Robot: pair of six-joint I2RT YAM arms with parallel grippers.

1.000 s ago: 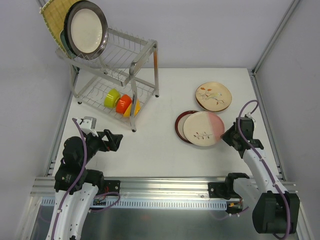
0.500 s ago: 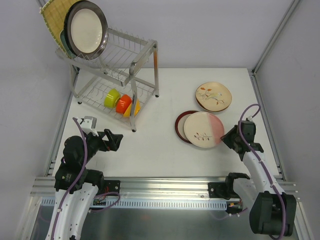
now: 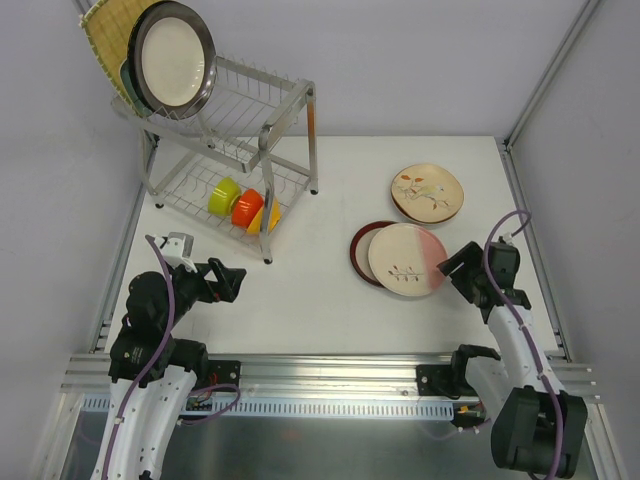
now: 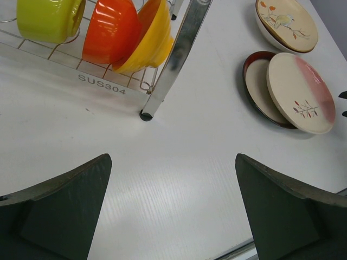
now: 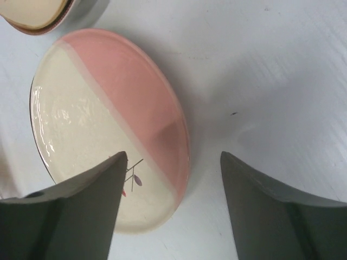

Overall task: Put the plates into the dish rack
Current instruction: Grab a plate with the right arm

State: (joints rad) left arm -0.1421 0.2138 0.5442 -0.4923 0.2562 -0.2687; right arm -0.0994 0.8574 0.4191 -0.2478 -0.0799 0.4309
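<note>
The dish rack (image 3: 262, 128) stands at the far left, its leg (image 4: 168, 59) showing in the left wrist view. Its top tier holds a yellow woven plate (image 3: 100, 35) and a dark-rimmed cream plate (image 3: 172, 60), both on edge. On the table a pink-and-cream plate (image 3: 406, 258) (image 4: 301, 92) (image 5: 103, 119) leans on a dark red plate (image 3: 360, 248) (image 4: 256, 81). A cream floral plate (image 3: 427, 190) (image 4: 284, 19) lies behind them. My right gripper (image 3: 452, 268) (image 5: 172, 157) is open, one finger over the pink plate's rim, the other over the table. My left gripper (image 3: 232, 280) (image 4: 172, 158) hangs wide open over bare table.
Green (image 3: 224, 195), orange (image 3: 246, 207) and yellow (image 3: 266, 218) bowls sit in the rack's lower tier. A metal rail (image 3: 330, 375) runs along the near edge, and grey walls close in the left, back and right sides.
My right gripper has gone from shut to open, and its wrist has shifted slightly to the right, beside the pink plate. The left arm and the plates have not moved.
</note>
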